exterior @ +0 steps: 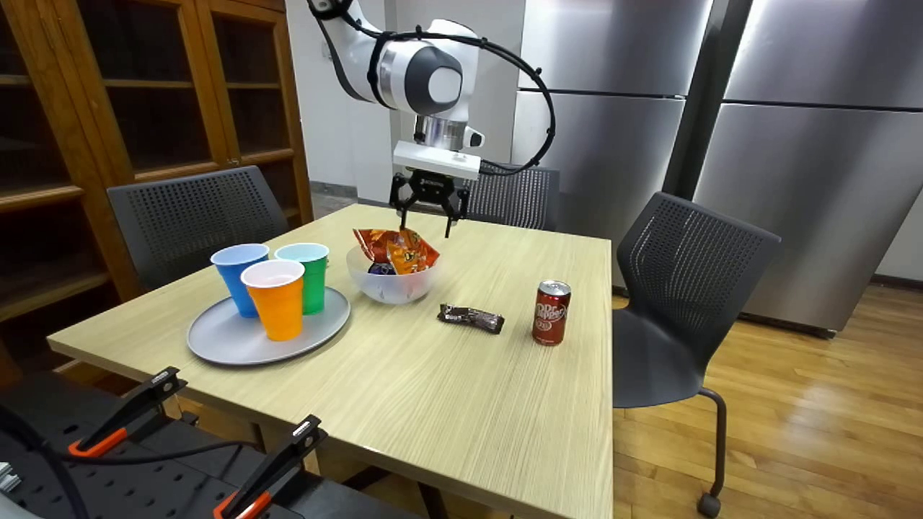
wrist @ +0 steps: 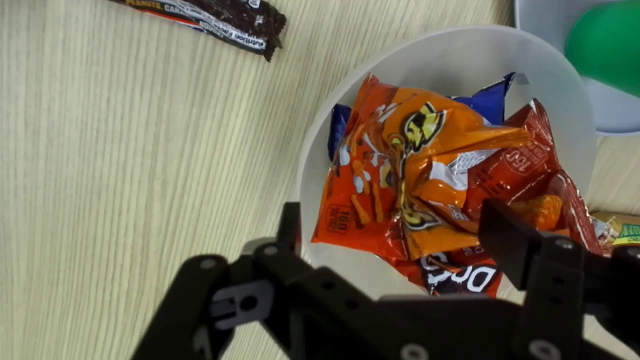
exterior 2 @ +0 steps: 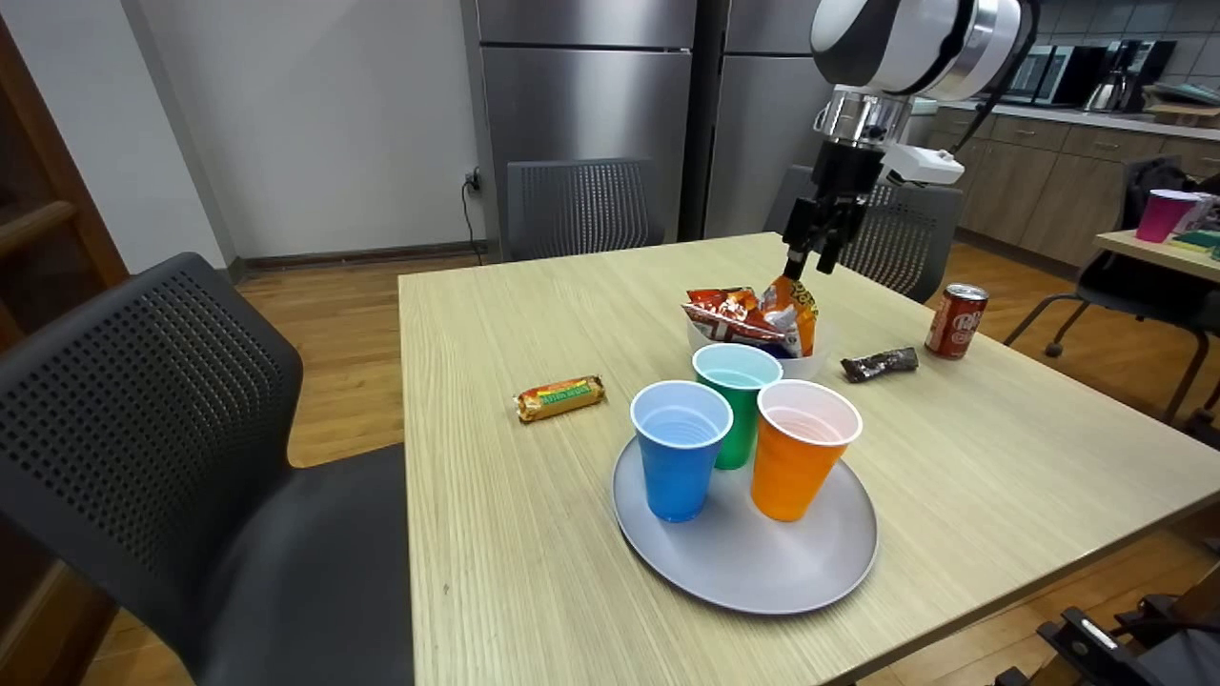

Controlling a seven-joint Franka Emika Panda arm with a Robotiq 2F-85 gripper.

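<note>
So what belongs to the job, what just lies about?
Likely job:
black gripper
orange foil bag
red foil bag
translucent plastic bowl

Likely lying about:
round grey plate
blue plastic cup
green plastic cup
orange plastic cup
red metal can
brown wrapped bar
gold wrapped bar

The gripper (exterior: 425, 230) is black. The top bag (wrist: 405, 170) is orange and red, the bowl (exterior: 394, 290) whitish, the bench (exterior: 461, 393) pale, wood-grained.
</note>
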